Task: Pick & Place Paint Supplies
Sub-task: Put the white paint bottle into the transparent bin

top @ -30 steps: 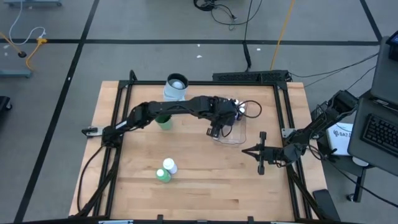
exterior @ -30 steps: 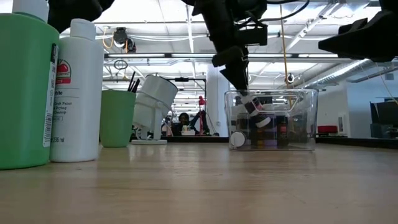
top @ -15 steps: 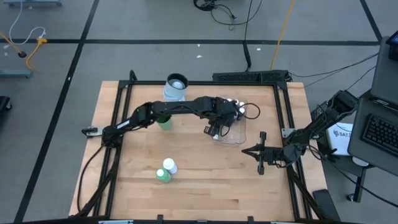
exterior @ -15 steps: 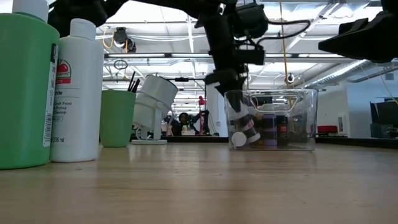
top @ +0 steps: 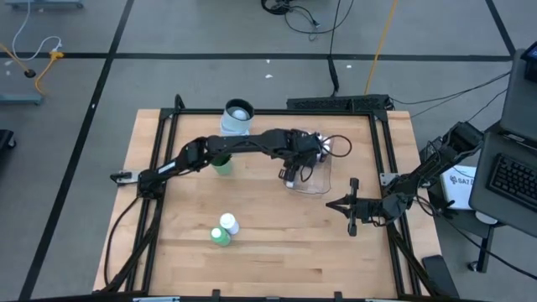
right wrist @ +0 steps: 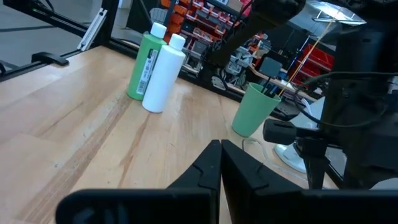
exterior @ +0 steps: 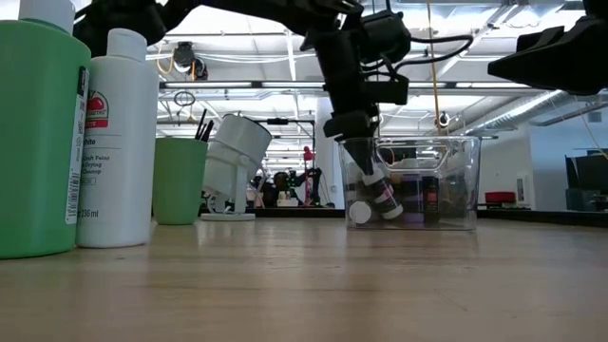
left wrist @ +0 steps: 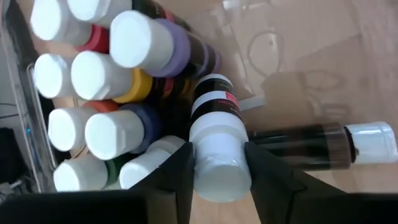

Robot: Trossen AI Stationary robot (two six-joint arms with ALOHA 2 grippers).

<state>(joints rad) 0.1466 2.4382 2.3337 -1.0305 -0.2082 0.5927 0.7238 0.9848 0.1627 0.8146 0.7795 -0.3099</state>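
- Small white-capped paint bottle [left wrist: 214, 140], black body with a pink label patch, sits tilted between the left gripper [left wrist: 217, 165] fingers, cap toward the wrist, inside the clear plastic tub [exterior: 456, 180].
- Left gripper fingers flank the cap on both sides, opening around it; whether the bottle rests on the tub floor cannot be told.
- Just beside it: a cluster of upright small bottles [left wrist: 102, 74], white caps, bodies purple, yellow, red, blue, green; one dark bottle [left wrist: 323, 143] lies on its side.
- Tub stands toward the table's [top: 277, 243] far right part; green cup [exterior: 179, 180] with brushes and white mug [top: 237, 116] to its left.
- Near front edge: large green bottle [top: 218, 237] touching a white bottle [top: 228, 223].
- Right gripper [top: 351, 205] waits at the right edge, fingers pressed together, holding nothing.
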